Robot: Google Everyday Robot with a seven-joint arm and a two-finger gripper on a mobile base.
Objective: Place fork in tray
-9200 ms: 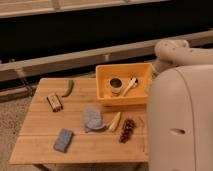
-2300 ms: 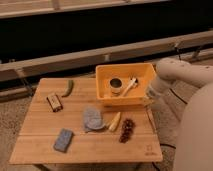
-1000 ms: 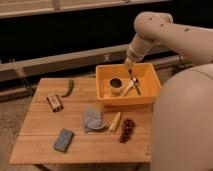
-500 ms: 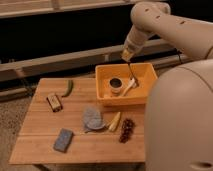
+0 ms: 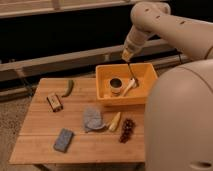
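The gripper (image 5: 128, 56) hangs above the far right part of the yellow-orange rectangular plastic tray (image 5: 145, 95), fingers pinching the top of a thin dark metal fork (image 5: 131, 71) that dangles tip-down over the tray's inside. The fork is lifted and carried over the wooden bench (image 5: 35, 137). What seems left is releasing it beside the cream spoon-like utensil (image 5: 129, 87).
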